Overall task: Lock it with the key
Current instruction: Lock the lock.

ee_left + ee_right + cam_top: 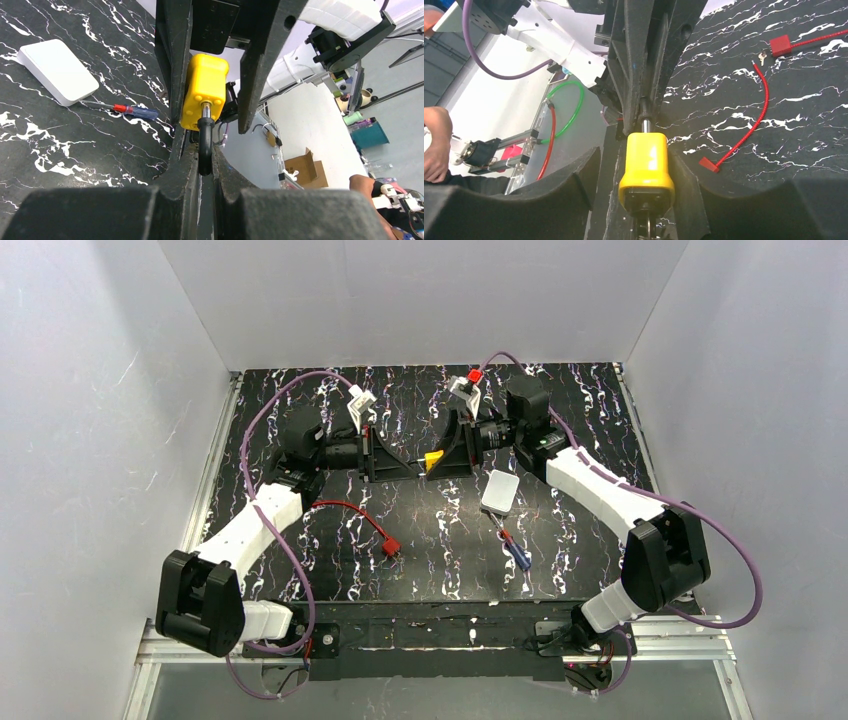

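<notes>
A yellow padlock [433, 459] hangs in the air between my two grippers over the middle of the black table. In the left wrist view my left gripper [205, 165] is shut on the lock's black shackle [204, 142], with the yellow body [204, 90] just beyond. In the right wrist view my right gripper [644, 165] straddles the yellow body [646, 165]. Its jaws are apart, with a gap on the left side. A thin metal piece, apparently the key [647, 227], sticks out of the lock's dark underside.
A white box [500, 491] and a red-and-blue screwdriver [515, 550] lie right of centre. A red cable with a red tag [390, 545] lies left of centre. A red-capped part [473, 376] and a white connector [361, 398] are mounted on my two arms.
</notes>
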Available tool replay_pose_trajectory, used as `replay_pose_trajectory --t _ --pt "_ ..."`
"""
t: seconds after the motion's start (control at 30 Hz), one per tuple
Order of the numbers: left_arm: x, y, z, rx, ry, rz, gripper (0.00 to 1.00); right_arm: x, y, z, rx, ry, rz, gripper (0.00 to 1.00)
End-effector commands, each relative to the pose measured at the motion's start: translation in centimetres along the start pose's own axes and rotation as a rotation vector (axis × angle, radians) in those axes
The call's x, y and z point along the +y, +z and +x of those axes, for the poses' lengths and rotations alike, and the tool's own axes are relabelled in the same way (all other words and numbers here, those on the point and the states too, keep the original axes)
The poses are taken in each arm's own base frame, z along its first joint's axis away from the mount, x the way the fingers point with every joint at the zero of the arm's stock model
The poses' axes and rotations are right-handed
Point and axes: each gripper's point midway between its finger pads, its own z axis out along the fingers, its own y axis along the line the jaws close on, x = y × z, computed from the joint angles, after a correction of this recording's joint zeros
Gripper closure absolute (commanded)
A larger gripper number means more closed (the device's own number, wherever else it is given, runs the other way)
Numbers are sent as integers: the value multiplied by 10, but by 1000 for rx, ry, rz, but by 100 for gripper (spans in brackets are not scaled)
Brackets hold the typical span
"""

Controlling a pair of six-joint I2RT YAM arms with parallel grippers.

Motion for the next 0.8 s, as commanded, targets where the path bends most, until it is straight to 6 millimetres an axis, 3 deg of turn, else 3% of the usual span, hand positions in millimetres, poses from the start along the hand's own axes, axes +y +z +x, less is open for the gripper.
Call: replay_pose_trajectory --t 0.0,0.33,0.47,0.77 --pt "-10 -3 -11 -37 67 26 100 16 -5 -17 -31 -77 -19 44" --pt "-6 -4 -6 -44 63 24 100 15 -4 -21 -57 -69 -20 78" --pt "-10 -3 -4 -41 92 33 100 14 -3 -20 -65 -46 -22 99" --pt "-7 6 -4 -47 119 23 100 26 10 -20 -98 9 -100 99"
